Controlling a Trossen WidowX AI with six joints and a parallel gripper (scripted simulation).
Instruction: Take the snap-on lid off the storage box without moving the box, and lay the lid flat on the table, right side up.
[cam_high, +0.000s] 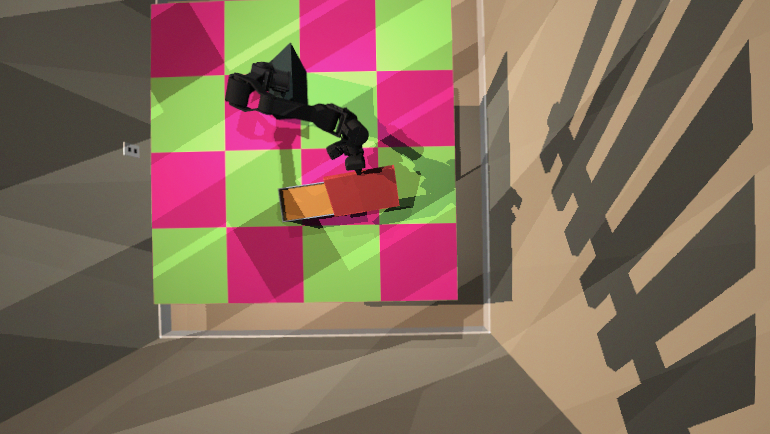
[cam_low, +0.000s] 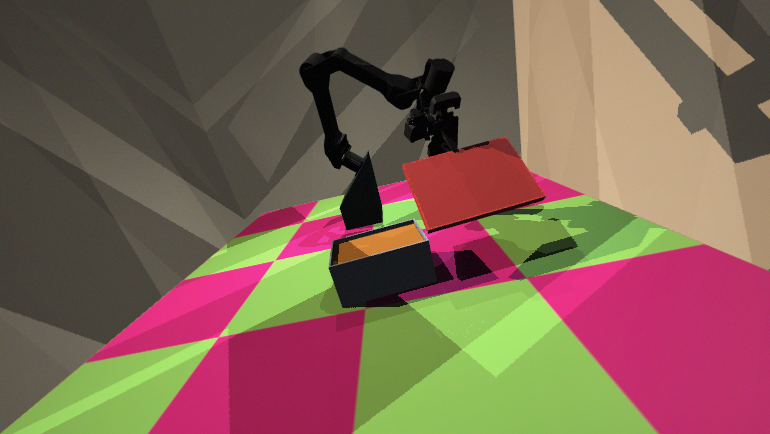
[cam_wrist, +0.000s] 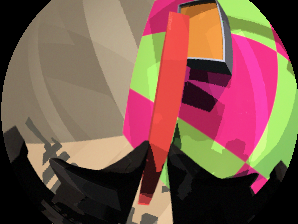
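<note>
The red lid (cam_high: 361, 191) (cam_low: 474, 186) (cam_wrist: 171, 75) is in the air to the right of the storage box in the exterior view, top face up and tilted, with its far edge higher than its near edge. My gripper (cam_high: 359, 170) (cam_low: 452, 149) (cam_wrist: 158, 146) is shut on the lid's far edge. The dark storage box (cam_high: 282, 204) (cam_low: 385, 277) (cam_wrist: 209, 66) stands upright and open on the checkered table, its orange inside showing. In the top view the lid hides the right part of the box; in the exterior view they are apart.
A dark wedge-shaped block (cam_high: 292, 72) (cam_low: 363, 199) stands behind the box, near the arm's base. The pink and green checkered table top (cam_high: 188, 264) (cam_low: 539, 388) (cam_wrist: 250, 100) lies under everything. Its right edge is beyond the lid. Shadows fall on the table right of the box.
</note>
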